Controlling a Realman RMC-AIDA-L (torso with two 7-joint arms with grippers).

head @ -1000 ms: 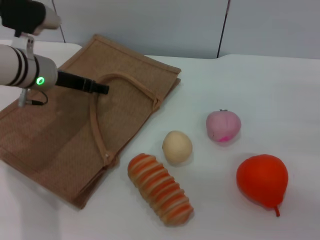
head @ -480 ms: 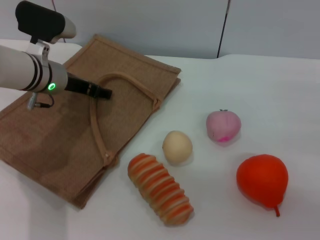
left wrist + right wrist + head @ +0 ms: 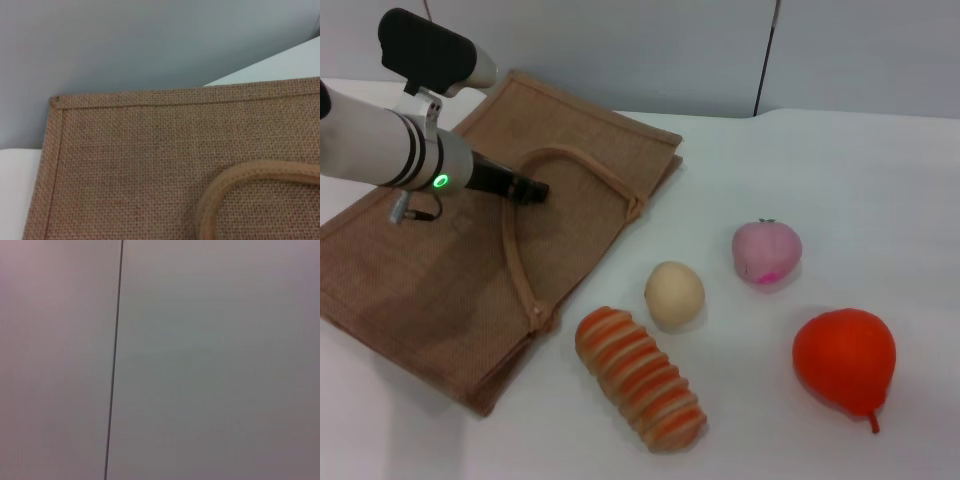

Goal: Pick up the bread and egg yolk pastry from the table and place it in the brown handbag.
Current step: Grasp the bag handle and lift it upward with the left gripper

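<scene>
Bread [image 3: 640, 378] lies nearest me on the table, its long axis running from near the middle of the bag's right edge toward me and to my right. Just beyond its far-left end sits the egg yolk pastry [image 3: 674, 294], close beside it. Farther back and to my left, my left gripper [image 3: 528, 189] hangs over the flat brown handbag [image 3: 430, 290], by its handle loop; whether its fingers are apart I cannot tell. Both foods lie to its right and nearer me. My right gripper is out of sight.

A lab-like test setup: white table [image 3: 880, 180] against a bare grey wall [image 3: 650, 50].
</scene>
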